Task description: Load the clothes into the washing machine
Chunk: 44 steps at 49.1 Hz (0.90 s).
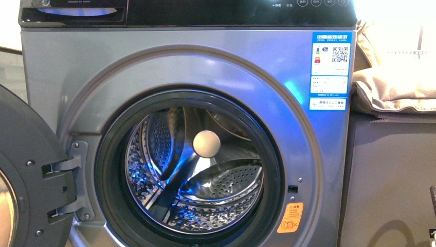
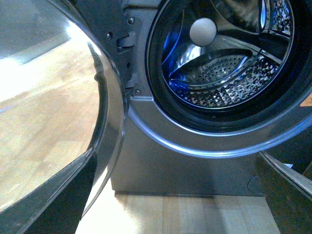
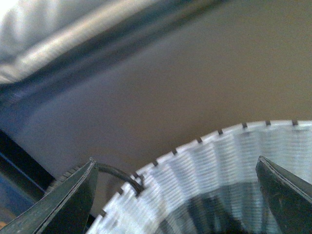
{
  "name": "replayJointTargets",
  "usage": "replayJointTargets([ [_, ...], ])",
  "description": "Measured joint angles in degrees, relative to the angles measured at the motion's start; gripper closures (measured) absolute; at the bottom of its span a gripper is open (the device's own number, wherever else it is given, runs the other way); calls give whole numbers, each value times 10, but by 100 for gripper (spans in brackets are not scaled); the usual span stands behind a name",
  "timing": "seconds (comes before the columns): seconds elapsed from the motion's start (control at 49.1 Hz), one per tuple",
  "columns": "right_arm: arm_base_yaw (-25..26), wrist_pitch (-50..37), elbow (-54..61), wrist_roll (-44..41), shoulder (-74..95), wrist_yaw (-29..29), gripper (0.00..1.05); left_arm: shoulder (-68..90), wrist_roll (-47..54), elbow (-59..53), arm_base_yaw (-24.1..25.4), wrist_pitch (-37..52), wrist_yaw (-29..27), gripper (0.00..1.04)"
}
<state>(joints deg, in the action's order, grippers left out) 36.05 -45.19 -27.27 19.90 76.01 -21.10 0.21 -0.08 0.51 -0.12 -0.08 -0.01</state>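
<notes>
Now both my grippers are spread wide and empty: the left gripper faces the washing machine, its door swung aside and its drum bare, while the right gripper hangs over a white woven basket, where a dark shape low inside is, I judge, the clothes. I should drop straight inside the rim and pinch a thick fold, since limp cloth will trail. Pale wooden floor lies below, and a grey cabinet bearing a beige pile stands just beside the machine.
</notes>
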Motion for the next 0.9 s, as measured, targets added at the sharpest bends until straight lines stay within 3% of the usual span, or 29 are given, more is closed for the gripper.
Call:
replayJointTargets([
  [0.122, -3, 72, -28, -48, 80, -12, 8, 0, 0, 0, 0, 0, 0, 6],
  [0.346, -23, 78, -68, -135, 255, 21, 8, 0, 0, 0, 0, 0, 0, 6],
  [0.896, -51, 74, -170, -130, 524, 97, 8, 0, 0, 0, 0, 0, 0, 6],
])
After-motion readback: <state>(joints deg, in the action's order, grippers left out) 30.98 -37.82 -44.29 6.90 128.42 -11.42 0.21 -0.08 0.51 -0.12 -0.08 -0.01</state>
